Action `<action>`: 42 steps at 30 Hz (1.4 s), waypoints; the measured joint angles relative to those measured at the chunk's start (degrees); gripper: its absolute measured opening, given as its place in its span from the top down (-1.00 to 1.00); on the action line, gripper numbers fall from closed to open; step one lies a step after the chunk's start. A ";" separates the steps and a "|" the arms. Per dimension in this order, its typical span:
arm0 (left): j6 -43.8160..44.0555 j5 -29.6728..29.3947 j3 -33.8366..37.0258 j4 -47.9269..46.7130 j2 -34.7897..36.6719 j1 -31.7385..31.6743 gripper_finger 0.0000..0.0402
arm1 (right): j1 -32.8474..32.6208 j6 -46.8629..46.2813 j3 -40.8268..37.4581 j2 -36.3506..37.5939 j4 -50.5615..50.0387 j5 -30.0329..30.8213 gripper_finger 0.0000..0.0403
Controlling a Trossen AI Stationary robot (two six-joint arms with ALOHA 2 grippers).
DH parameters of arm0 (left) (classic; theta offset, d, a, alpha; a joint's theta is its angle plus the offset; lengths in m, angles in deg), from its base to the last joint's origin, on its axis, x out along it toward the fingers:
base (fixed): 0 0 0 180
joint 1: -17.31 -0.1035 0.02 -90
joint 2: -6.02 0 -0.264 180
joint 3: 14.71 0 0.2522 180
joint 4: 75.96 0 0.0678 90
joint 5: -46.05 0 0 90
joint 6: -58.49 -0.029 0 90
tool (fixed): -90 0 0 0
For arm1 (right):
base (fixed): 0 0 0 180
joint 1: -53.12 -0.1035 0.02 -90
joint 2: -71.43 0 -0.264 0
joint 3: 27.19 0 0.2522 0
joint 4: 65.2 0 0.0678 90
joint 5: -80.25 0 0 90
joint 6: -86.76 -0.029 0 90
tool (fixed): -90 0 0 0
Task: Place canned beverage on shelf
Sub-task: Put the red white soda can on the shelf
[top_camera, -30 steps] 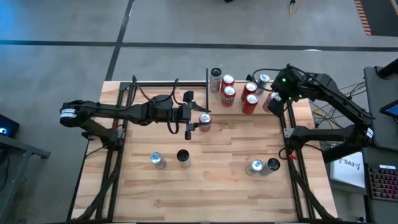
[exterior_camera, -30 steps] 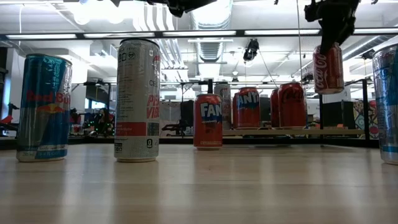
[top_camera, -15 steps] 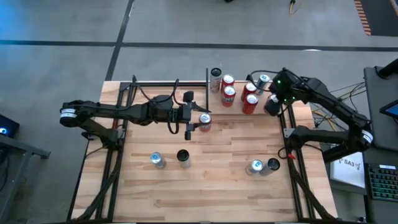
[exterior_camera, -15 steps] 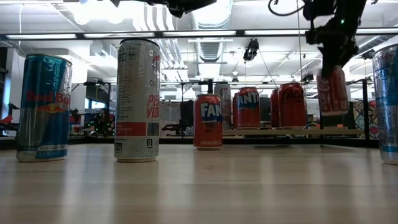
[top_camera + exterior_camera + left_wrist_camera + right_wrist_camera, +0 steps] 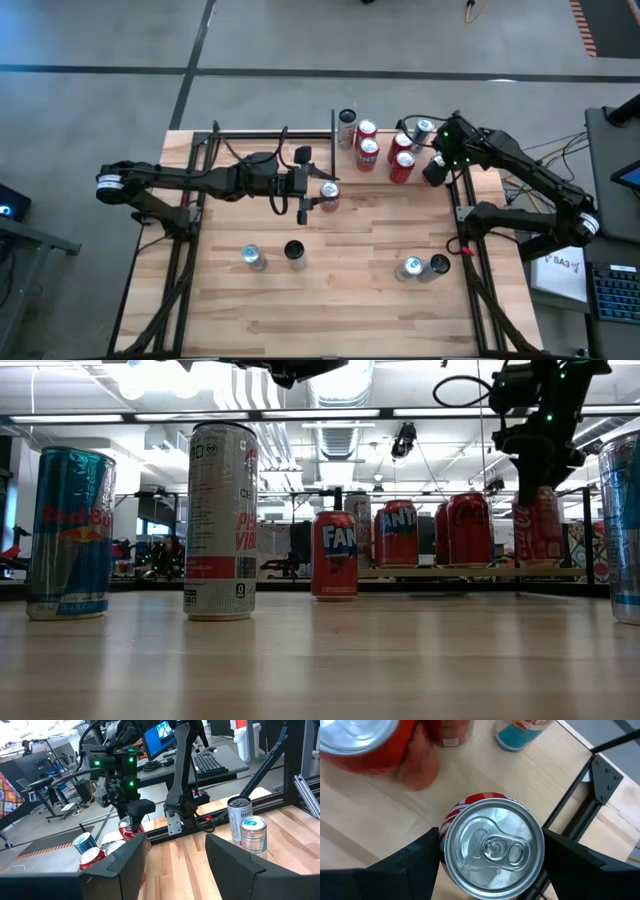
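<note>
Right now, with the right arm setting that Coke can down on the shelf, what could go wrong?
The right gripper holds the Coke can at the shelf's right end, near the edge rod; it might land off the board. Other red cans stand close by, so the fingers, on opening, may knock one over.

Red cola can [image 5: 538, 525] with white script at right of low view, red-and-blue Fanta can [image 5: 334, 554] centre, blue-silver Red Bull can [image 5: 70, 532] left, light-wood shelf [image 5: 385, 190], black rods.
</note>
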 joint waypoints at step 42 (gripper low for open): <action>-0.31 -0.07 0.00 0.04 0.00 0.00 0.05 | 1.15 3.07 -0.07 -4.05 6.11 1.60 -0.54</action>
